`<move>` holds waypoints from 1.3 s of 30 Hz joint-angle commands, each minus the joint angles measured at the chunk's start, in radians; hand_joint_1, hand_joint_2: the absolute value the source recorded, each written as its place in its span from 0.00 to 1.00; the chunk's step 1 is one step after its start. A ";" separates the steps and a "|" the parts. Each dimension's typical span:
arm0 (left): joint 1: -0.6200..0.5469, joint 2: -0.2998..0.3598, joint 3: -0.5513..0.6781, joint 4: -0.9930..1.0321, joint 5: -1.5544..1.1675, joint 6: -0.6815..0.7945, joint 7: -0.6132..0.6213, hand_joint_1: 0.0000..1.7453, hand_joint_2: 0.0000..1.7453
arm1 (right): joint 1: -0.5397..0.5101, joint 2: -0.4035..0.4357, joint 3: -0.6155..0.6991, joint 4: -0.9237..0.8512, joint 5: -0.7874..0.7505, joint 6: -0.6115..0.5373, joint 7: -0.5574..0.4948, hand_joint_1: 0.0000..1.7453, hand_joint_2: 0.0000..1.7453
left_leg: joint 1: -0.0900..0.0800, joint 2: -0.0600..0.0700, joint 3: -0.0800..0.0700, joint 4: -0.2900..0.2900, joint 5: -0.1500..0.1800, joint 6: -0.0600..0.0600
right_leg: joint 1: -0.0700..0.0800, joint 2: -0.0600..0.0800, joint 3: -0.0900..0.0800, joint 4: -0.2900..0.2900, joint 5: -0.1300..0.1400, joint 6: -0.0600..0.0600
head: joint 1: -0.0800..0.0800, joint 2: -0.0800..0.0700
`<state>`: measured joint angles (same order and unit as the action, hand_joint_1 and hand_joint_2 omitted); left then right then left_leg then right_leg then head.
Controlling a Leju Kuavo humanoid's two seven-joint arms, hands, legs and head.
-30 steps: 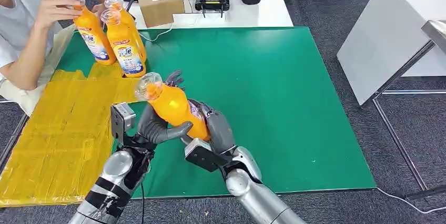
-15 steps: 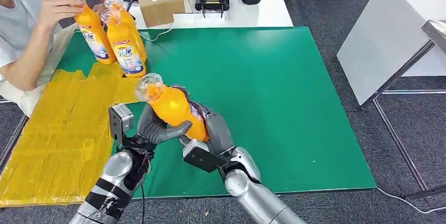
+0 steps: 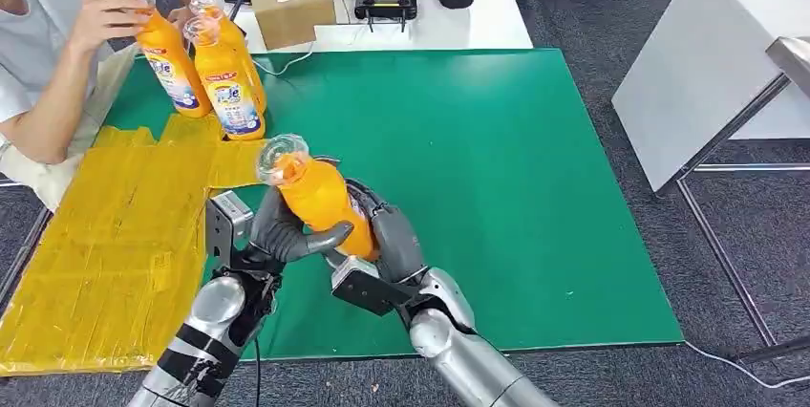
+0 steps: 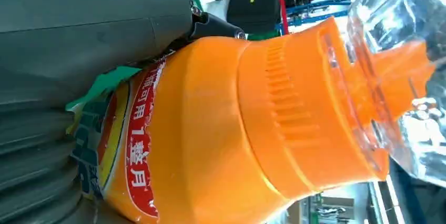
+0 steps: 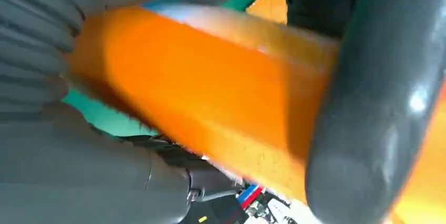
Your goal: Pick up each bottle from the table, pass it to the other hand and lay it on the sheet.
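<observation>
Gripping one orange plastic detergent bottle with a clear cap (image 3: pixel 315 199) above the green mat (image 3: pixel 497 159), the left hand (image 3: pixel 287 231) and right hand (image 3: pixel 387 235) both clasped its body; it looked full, heavy, smooth and rigid, best held mid-body.

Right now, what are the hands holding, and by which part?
Both hold one orange bottle, mid-handover: the left hand wraps its body from the left, the right hand grips the lower body. Neck and clear cap are free.
</observation>
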<state>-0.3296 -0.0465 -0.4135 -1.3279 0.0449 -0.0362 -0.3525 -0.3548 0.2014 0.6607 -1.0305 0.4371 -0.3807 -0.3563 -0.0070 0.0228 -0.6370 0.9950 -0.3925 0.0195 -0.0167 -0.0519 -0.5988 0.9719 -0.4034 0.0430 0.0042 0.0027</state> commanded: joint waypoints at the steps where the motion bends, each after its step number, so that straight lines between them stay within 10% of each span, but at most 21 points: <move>1: -0.046 0.071 0.032 -0.019 -0.143 0.121 0.002 1.00 1.00 | 0.109 -0.124 -0.094 -0.387 -0.113 0.068 0.020 0.00 1.00 | 0.001 -0.003 0.001 0.000 -0.001 -0.001 | 0.000 0.001 0.002 0.000 -0.001 -0.001 | 0.000 0.000; 9: -0.084 0.188 0.085 0.034 -0.952 0.508 0.146 1.00 1.00 | 0.282 -0.194 -0.201 -0.680 -0.175 0.108 -0.010 0.00 1.00 | 0.001 -0.003 0.002 0.000 -0.002 -0.001 | 0.001 0.001 0.003 0.000 -0.002 -0.002 | 0.000 0.000; 22: -0.247 0.306 -0.040 0.379 -1.594 0.402 0.381 1.00 1.00 | 0.323 -0.188 -0.289 -0.729 -0.283 0.192 -0.023 0.00 1.00 | 0.001 -0.004 0.002 -0.001 0.000 -0.001 | 0.000 -0.001 0.002 -0.001 -0.001 -0.001 | 0.000 0.000; 28: -0.379 0.235 -0.071 0.849 -1.591 0.384 0.397 1.00 1.00 | 0.299 -0.184 -0.306 -0.726 -0.281 0.214 -0.014 0.00 1.00 | 0.002 -0.005 0.006 0.000 -0.002 -0.002 | 0.001 0.002 0.007 -0.001 -0.002 -0.003 | 0.000 0.000; 38: -0.339 0.202 0.049 0.990 -1.473 0.401 0.384 1.00 1.00 | 0.303 -0.208 -0.283 -0.694 -0.276 0.207 -0.018 0.00 1.00 | 0.002 0.000 0.007 0.000 -0.003 -0.002 | 0.001 0.006 0.007 -0.002 -0.003 -0.002 | 0.001 0.000; 39: -0.335 0.195 0.077 0.991 -1.443 0.407 0.367 0.55 1.00 | 0.304 -0.209 -0.282 -0.692 -0.276 0.204 -0.018 0.00 1.00 | 0.001 -0.001 0.005 -0.001 -0.001 -0.002 | 0.000 0.005 0.005 -0.002 -0.001 -0.002 | 0.000 0.000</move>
<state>-0.6328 0.2056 -0.4253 -0.5790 -1.5110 0.3689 0.0488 -0.0349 0.0229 0.3822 -1.7632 0.1640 -0.1701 -0.3761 -0.0072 0.0219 -0.6375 0.9949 -0.3929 0.0190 -0.0170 -0.0517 -0.5986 0.9719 -0.4039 0.0430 0.0046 0.0027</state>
